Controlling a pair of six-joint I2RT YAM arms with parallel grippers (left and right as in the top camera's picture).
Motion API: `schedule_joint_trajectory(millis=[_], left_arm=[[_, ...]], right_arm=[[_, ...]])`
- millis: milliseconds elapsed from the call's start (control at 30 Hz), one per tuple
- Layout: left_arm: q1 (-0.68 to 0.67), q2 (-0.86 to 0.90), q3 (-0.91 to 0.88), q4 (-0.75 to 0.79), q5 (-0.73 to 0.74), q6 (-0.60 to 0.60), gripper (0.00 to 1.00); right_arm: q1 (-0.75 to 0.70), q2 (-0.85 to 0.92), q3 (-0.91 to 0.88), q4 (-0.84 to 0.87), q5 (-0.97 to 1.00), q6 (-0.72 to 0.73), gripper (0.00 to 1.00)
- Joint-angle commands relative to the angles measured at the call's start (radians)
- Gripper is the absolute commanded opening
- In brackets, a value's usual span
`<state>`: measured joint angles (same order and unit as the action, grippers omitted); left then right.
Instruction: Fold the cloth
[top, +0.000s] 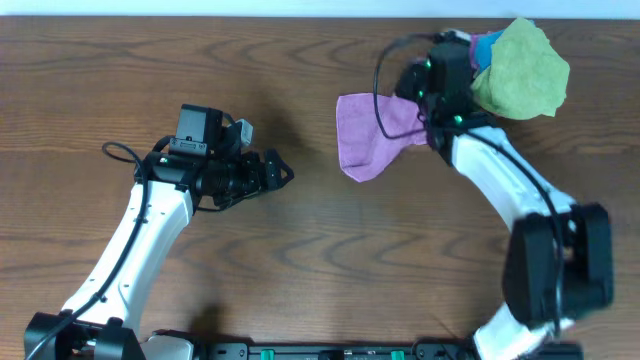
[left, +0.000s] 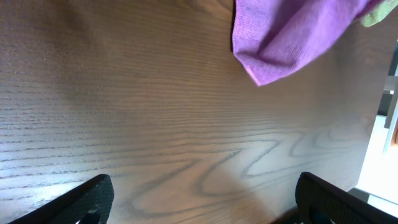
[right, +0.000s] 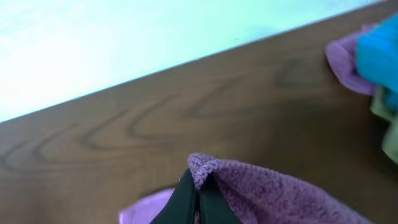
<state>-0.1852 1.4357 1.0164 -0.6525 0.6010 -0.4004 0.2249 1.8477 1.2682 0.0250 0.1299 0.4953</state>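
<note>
The purple-magenta cloth (top: 368, 135) lies bunched on the table at the upper middle, its right part lifted. My right gripper (top: 428, 108) is shut on an edge of the cloth (right: 261, 186), pinching a fold between its dark fingers (right: 198, 190). My left gripper (top: 280, 172) is open and empty, to the left of the cloth and apart from it. In the left wrist view the cloth's (left: 292, 34) corner shows ahead at the top right, beyond the two spread fingers (left: 202, 199). The white tag is not visible.
A yellow-green cloth (top: 522, 70) lies at the back right with a blue cloth (top: 487, 45) tucked beside it, just to the right of my right gripper. Both show at the right edge of the right wrist view (right: 380, 53). The table's far edge (right: 186, 59) runs close behind.
</note>
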Motion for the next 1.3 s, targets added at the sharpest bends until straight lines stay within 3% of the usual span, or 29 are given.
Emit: schedule_joint_trajectory(millis=[0,333,367,400,500,600,633,967,1067,1267], left_arm=[[-0.002,0.002,0.019,0.000,-0.009,-0.007,0.95],[-0.002,0.002,0.019,0.000,-0.009,-0.007,0.95],[-0.001,0.002,0.019,0.000,-0.009,-0.007,0.95],[-0.002,0.002,0.019,0.000,-0.009,-0.007,0.95],[-0.002,0.002,0.019,0.003,-0.009,-0.008,0.95],[-0.002,0.002,0.019,0.006,-0.005,-0.027,0.95],[-0.002,0.002,0.019,0.008,-0.005,-0.043,0.95],[-0.020,0.002,0.019,0.063,0.018,-0.147,0.95],[-0.023,0.002,0.019,0.063,0.021,-0.147,0.95],[-0.023,0.002,0.019,0.060,0.021,-0.146,0.95]], right_arm=[[0.005,0.097,0.086,0.003,0.037,-0.034,0.01],[0.005,0.278,0.235,0.041,0.138,-0.057,0.01],[0.005,0.278,0.237,0.039,0.140,-0.056,0.07],[0.005,0.278,0.237,0.039,0.140,-0.056,0.22],[0.010,0.264,0.237,0.015,0.128,-0.056,0.50],[0.021,0.222,0.237,-0.078,0.125,-0.056,0.69],[0.025,0.206,0.237,-0.111,0.124,-0.056,0.72],[0.043,0.052,0.232,-0.634,-0.050,0.005,0.75],[0.041,0.067,0.164,-0.638,-0.121,0.005,0.75],[0.035,0.069,-0.015,-0.456,-0.227,0.005,0.70]])
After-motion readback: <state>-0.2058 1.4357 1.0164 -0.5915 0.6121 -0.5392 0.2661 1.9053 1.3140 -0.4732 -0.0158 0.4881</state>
